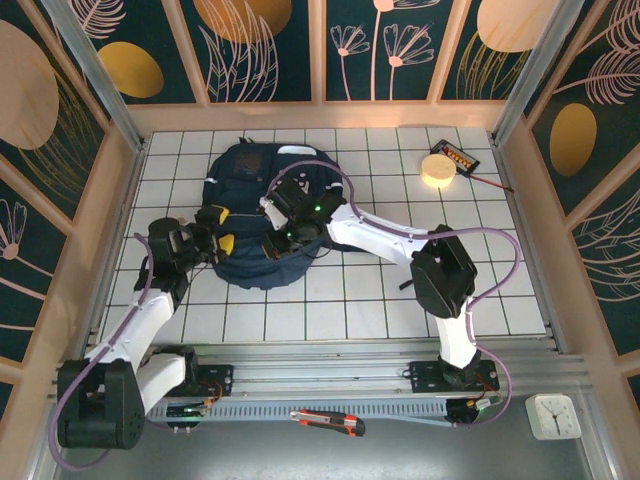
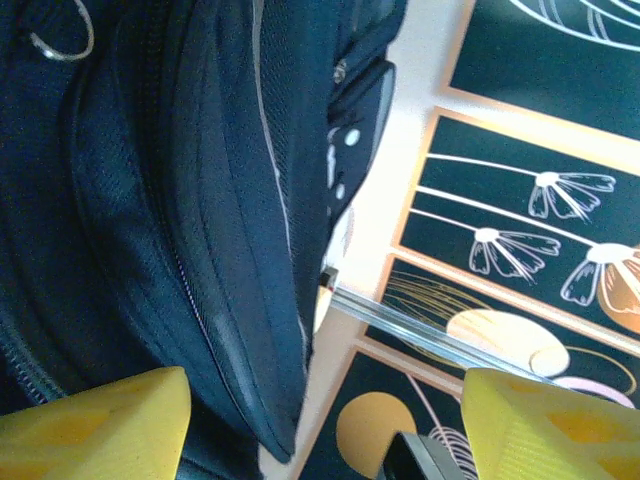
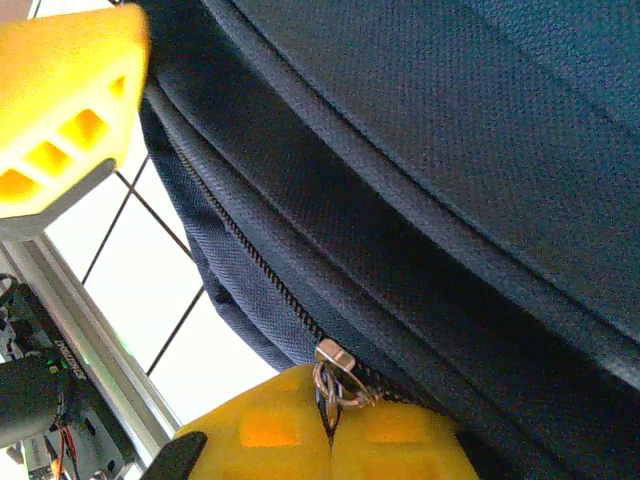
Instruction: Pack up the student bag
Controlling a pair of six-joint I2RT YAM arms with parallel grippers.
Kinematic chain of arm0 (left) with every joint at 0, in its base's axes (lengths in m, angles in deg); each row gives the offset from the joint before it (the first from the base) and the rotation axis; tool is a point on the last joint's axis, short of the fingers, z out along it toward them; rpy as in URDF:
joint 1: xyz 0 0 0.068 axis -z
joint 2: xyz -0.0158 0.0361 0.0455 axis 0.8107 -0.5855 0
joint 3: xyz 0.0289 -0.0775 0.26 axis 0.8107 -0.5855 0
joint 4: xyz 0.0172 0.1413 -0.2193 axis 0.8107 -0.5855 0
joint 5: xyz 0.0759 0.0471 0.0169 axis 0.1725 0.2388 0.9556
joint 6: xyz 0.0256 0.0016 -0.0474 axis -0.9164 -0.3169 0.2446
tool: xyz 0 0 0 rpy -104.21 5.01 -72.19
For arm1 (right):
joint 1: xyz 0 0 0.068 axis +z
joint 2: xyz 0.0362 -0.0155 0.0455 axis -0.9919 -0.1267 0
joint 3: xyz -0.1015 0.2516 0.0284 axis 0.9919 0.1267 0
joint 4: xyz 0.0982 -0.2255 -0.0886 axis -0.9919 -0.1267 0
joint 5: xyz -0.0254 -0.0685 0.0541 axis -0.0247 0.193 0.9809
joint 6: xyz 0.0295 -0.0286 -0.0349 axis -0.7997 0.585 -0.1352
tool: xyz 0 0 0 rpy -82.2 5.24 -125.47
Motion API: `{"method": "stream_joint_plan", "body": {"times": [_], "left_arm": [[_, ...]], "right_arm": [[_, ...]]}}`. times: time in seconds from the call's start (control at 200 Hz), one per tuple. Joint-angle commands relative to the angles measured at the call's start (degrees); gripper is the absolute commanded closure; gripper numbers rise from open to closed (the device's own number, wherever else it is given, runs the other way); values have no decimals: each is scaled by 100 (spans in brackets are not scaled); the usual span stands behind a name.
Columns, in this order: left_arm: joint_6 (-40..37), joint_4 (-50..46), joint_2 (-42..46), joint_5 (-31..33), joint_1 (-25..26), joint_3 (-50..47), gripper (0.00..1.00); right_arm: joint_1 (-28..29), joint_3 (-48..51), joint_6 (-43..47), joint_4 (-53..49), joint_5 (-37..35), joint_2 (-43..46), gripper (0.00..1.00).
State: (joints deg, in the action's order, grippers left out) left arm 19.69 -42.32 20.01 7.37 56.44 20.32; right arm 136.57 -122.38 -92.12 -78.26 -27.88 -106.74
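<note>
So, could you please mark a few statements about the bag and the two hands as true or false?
1. The right hand pinches the student bag's zipper pull. True.
2. The left hand is shut on a strap. False: its fingers stand wide apart.
3. The cream roll lies inside the bag. False: it lies on the table, apart from the bag.
4. A utility knife lies near the arm bases. True.
</note>
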Motion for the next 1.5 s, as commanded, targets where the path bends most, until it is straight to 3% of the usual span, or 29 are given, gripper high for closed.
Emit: {"method": "stream_joint_plan", "body": {"times": [0.0,0.14,0.29,0.415,0.46,0.525,0.631,0.871,0.966,1.496], "left_arm": [[-191,403,-394,128,26,205,29],[-497,383,-1018,128,77,621,32],[-609,503,-1317,110,110,581,56],[-614,685,-1407,64,111,442,66],[-651,694,-1447,28,111,451,76],[-792,676,-1493,-32,104,493,100],[-1300,347,-1556,-113,106,745,100],[-3925,-2030,-1684,380,106,2243,100],[-4524,-2557,-1782,568,106,2631,100],[-5229,-2990,-1905,699,106,2922,100]], "right_arm": [[184,61,62,285,161,-38,100],[268,76,112,247,96,-47,100],[281,197,98,323,37,55,100],[273,288,103,349,8,120,100],[275,306,100,344,0,136,100],[258,337,104,346,-1,164,100],[128,507,50,379,0,300,100],[-505,1051,191,258,-112,874,100],[-754,1174,359,94,-141,992,100],[-1923,1675,1608,309,-712,910,100]]}}
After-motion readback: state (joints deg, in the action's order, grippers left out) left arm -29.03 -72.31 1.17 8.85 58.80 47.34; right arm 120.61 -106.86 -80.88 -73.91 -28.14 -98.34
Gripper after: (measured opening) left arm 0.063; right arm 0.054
